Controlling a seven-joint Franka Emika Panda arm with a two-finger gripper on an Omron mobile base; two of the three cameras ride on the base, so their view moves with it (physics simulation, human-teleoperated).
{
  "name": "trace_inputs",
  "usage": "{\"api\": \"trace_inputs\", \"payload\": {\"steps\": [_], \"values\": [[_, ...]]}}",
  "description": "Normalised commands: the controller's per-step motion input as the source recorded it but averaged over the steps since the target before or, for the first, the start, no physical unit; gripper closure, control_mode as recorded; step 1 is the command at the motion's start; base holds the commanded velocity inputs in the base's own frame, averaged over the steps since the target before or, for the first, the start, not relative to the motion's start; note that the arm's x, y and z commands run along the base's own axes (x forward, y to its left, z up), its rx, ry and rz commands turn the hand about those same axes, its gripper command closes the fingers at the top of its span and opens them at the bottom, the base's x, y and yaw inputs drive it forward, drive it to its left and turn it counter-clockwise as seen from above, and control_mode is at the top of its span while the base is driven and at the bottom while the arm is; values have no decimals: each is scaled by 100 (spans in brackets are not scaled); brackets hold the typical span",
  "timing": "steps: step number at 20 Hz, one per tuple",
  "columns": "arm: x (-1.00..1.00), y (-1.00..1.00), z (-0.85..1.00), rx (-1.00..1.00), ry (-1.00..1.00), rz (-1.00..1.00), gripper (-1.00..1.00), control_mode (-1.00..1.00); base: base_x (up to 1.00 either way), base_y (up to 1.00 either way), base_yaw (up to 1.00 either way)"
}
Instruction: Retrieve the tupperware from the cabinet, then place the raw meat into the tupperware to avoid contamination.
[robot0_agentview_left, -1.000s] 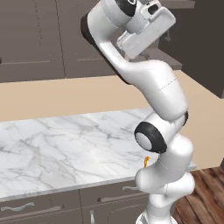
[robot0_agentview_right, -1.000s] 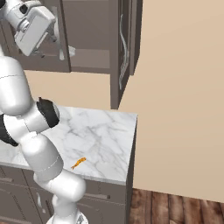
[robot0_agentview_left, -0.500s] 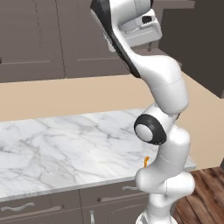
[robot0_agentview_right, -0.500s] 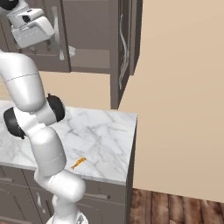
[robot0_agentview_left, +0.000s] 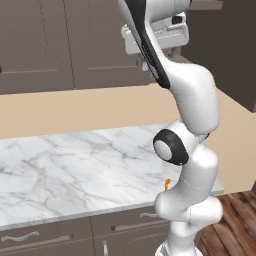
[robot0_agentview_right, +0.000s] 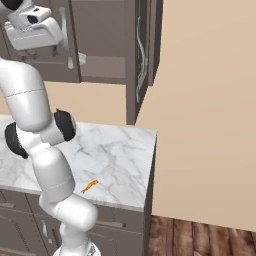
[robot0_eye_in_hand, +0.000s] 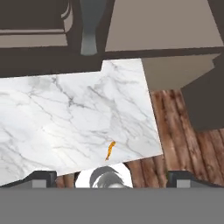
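Tabletop (robot0_agentview_right: 120, 150): white marble, grey veining. Raw meat (robot0_agentview_right: 89, 186): orange-brown sliver. Cabinet (robot0_agentview_right: 142, 55): dark grey-brown, silver bar handle. Wall (robot0_agentview_right: 210, 110): plain beige. Floor (robot0_agentview_right: 200, 240): reddish-brown wood planks. Low drawers (robot0_agentview_left: 60, 237): dark grey, silver handles. Arm: white, dark joints.

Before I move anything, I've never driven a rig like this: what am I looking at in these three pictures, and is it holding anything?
It is a white jointed arm on a driving base in a kitchen. Two cameras ride on the base, behind the arm to its left and right; the third sits on the hand and looks down. The gripper is raised to the open cabinet, jaws open and holding nothing. A pale thing, perhaps the tupperware, shows on the cabinet shelf beside the gripper, too small to be sure. On the marble counter lies the raw meat, a small orange morsel near the front edge, beside the arm's base. Past the counter's end is a wood floor.
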Motion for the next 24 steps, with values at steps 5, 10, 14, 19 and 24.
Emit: {"api": "trace_inputs", "payload": {"steps": [5,10,14,19,24], "values": [[-100,-34,-34,13,-40,29,-100,-100,0,0,0],[-100,-44,-51,14,-34,31,-100,-100,0,0,0],[-88,-37,-72,13,-25,33,-100,-100,0,0,0],[-40,0,-36,1,12,15,-100,-100,0,0,0],[-77,0,-2,0,28,4,-100,-100,0,0,0]]}}
